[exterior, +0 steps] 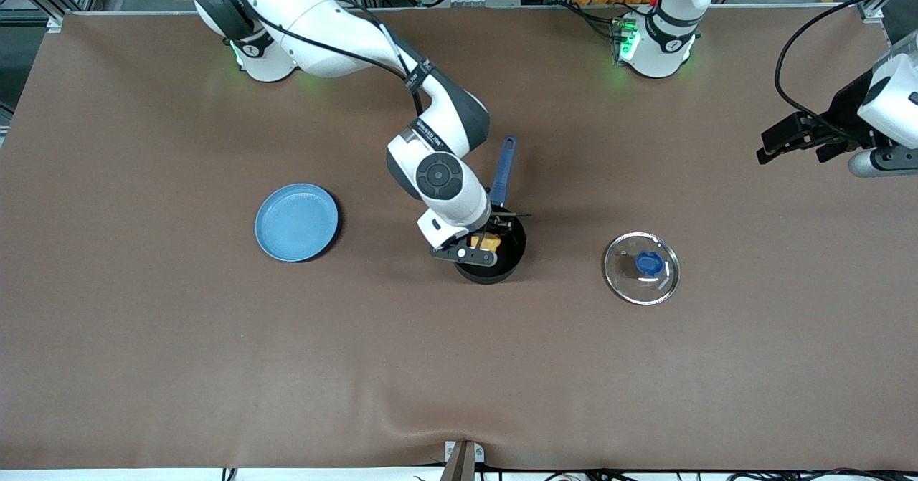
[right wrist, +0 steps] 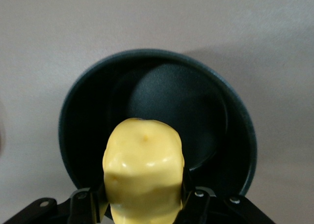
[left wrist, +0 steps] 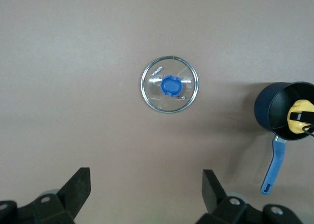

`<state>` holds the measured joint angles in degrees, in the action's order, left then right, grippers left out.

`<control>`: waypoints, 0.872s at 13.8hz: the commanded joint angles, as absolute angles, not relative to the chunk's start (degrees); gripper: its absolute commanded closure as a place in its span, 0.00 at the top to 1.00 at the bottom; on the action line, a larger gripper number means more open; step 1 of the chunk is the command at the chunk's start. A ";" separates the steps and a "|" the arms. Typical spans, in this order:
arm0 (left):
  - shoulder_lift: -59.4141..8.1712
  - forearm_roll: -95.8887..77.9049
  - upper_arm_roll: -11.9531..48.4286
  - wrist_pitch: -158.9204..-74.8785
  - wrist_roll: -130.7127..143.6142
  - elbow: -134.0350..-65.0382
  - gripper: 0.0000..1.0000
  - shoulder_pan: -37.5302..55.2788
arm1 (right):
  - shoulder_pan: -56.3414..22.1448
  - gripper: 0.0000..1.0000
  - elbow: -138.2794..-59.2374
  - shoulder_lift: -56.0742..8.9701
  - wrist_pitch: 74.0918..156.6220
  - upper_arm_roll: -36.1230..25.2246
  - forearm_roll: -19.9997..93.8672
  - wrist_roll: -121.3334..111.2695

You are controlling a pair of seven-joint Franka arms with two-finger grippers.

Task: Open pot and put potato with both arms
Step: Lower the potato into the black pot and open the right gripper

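Yellow and lumpy, the potato (right wrist: pixel 143 170) hangs clamped between the closed fingers of the right gripper (exterior: pixel 479 246), directly over the open mouth of the black pot (exterior: pixel 495 266), apparently positioned so that a release would drop it straight inside. The pot sits mid-table with its blue handle (exterior: pixel 503 173) pointing toward the robots' bases. Its glass lid (exterior: pixel 641 267) with the blue knob (left wrist: pixel 171 85) lies flat on the table beside it, toward the left arm's end, out of the way. The left gripper (left wrist: pixel 146 194) waits high over that end of the table, fingers spread and holding nothing. A blue plate (exterior: pixel 296 221) rests empty toward the right arm's end.
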<state>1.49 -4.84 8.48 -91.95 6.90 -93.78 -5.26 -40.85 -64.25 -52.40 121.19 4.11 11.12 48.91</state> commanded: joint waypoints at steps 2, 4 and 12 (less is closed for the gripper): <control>0.88 -4.48 8.79 -90.62 5.71 -92.46 1.00 -5.80 | -42.45 0.00 -61.79 -55.72 123.04 3.34 10.02 51.50; 0.97 -4.48 8.79 -90.62 5.71 -92.46 1.00 -5.80 | -42.45 0.00 -61.70 -56.16 124.01 3.43 9.76 51.59; 0.70 -4.48 9.31 -90.97 5.80 -92.46 1.00 -5.27 | -43.07 0.31 -61.70 -58.27 126.30 3.43 8.00 51.77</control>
<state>1.35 -4.84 8.78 -91.95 6.82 -93.78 -5.22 -42.20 -64.20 -57.00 126.40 4.06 8.94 50.13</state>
